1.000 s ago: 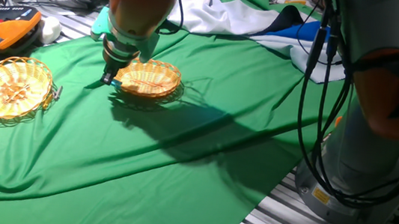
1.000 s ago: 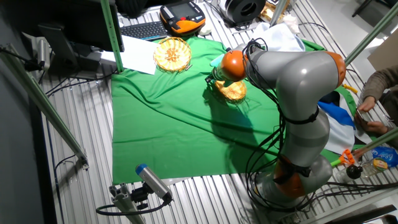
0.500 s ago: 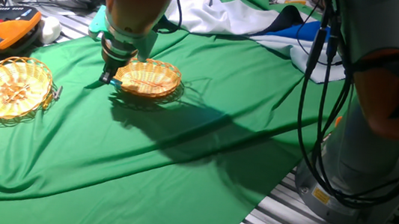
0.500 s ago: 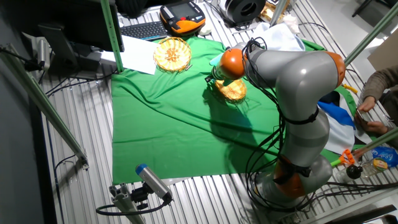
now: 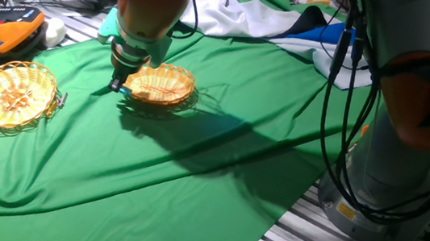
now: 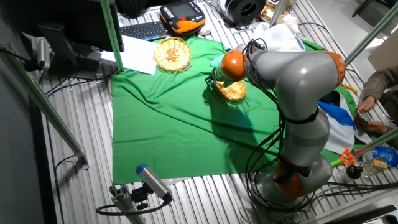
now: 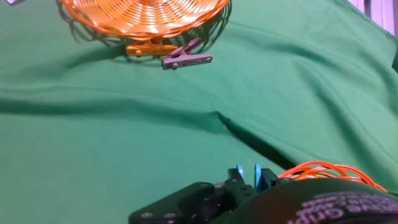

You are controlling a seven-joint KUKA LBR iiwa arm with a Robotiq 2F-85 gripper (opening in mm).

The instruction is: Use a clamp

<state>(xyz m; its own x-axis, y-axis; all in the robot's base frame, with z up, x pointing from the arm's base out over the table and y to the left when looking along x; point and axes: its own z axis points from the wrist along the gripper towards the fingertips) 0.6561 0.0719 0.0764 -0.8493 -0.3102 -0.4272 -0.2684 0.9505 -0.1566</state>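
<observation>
We see the gripper [image 5: 116,87] low over the green cloth [image 5: 194,159] on the desk, right at the near basket's [image 5: 160,83] rim — the clamp [image 7: 249,177] sits between the fingers, its two teal prongs poking up in the hand view, so the fingers are clenched on it. Ahead, a grey clip [image 7: 185,58] lies by the far basket [image 5: 13,93] — beside an orange clip [image 7: 148,49].

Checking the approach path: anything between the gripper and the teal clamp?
Nothing visible. The teal clamp is already right at the gripper, against the near basket rim. The grey clip lies well clear, by the far basket. The jaws are gripping the teal clamp.
</observation>
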